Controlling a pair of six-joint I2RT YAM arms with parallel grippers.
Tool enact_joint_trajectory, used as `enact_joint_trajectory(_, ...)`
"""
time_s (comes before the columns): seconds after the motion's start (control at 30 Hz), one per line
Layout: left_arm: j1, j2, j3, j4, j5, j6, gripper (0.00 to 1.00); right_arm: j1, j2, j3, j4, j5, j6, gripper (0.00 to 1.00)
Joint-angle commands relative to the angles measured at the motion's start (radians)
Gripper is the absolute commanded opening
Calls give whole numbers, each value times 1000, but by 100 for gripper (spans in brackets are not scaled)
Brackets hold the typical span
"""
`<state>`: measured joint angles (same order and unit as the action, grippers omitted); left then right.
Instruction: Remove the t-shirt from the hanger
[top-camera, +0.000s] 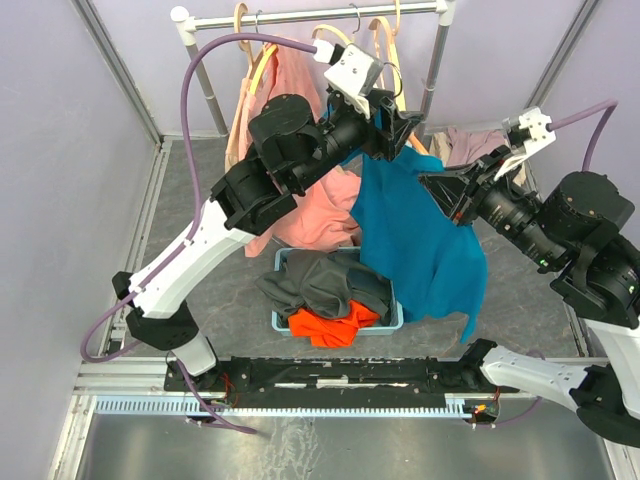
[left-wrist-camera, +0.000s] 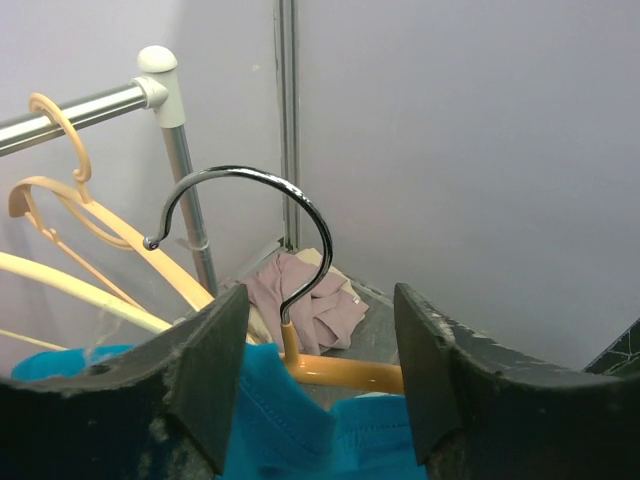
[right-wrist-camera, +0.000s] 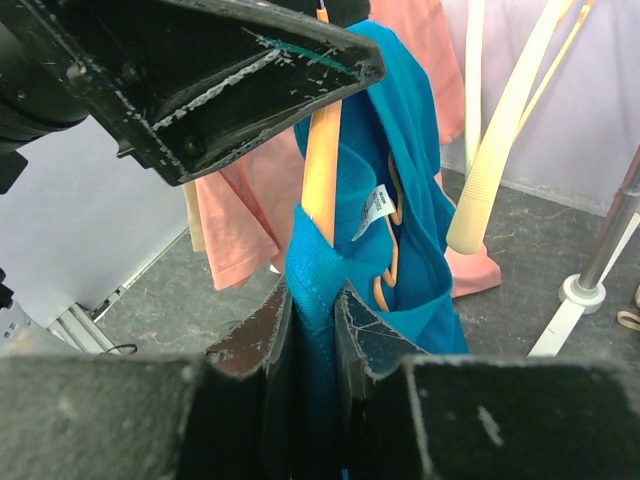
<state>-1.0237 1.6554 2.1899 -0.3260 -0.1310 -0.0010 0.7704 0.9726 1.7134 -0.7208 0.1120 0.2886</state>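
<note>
Right gripper is pinched tight on a fold of the teal t-shirt just below its collar. Left gripper stands wide apart astride the orange hanger under its metal hook, gripping nothing. Hung on that hanger, the shirt drapes beside the basket near the table's front edge.

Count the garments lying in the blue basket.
2: a grey garment spread across the far side of the basket, and an orange garment at its near edge. Others may be hidden underneath.
</note>
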Motion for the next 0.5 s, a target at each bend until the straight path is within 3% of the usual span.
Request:
enact_joint_trajectory(0.0,-7,6,51,50,-19,58,61,1,-9,59,90,-23,6,1)
enact_joint_trajectory(0.13,-7,-3,50,40,-20,54,41,1,-3,72,83,1,20,1)
enact_joint_trajectory(0.27,-6,-9,46,32,-15,53,35,1,6,92,82,8,29,1)
enact_joint_trajectory(0.47,-6,3,75,12,-22,58,4,1,16,106,81,13,28,1)
